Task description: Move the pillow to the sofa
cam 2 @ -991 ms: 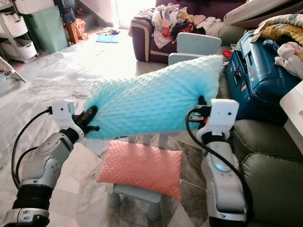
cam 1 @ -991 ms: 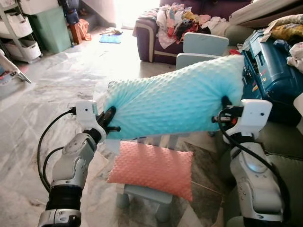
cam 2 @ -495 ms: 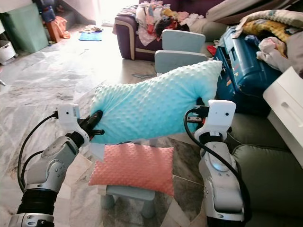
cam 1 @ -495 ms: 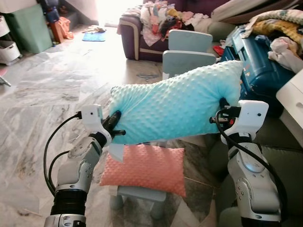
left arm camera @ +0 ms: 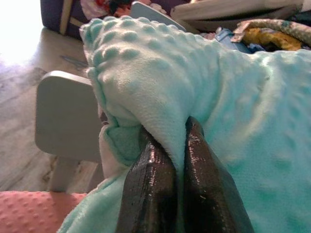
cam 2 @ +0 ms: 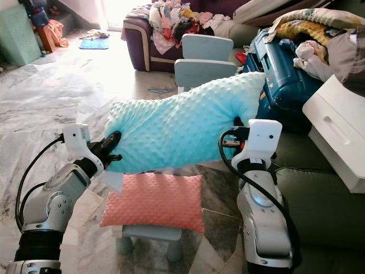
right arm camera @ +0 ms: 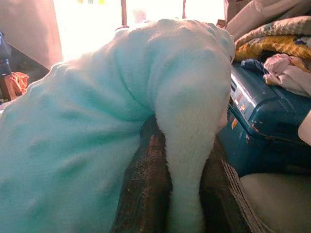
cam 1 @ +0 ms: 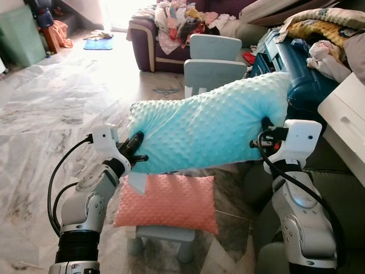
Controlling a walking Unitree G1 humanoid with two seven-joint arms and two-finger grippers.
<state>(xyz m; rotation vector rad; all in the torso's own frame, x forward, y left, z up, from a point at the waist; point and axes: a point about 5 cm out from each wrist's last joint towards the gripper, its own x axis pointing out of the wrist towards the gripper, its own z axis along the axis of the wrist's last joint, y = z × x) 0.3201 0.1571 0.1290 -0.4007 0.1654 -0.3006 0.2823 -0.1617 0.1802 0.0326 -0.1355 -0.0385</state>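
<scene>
Two pillows are in view. One teal pillow hangs in the air between the arms: the left gripper is clamped on its left edge, the right gripper on its right edge. One pink pillow lies below it on a small stool. Two pale blue chairs stand just behind. A green sofa sits at the right, beside a blue suitcase. Open marble floor spreads to the left.
</scene>
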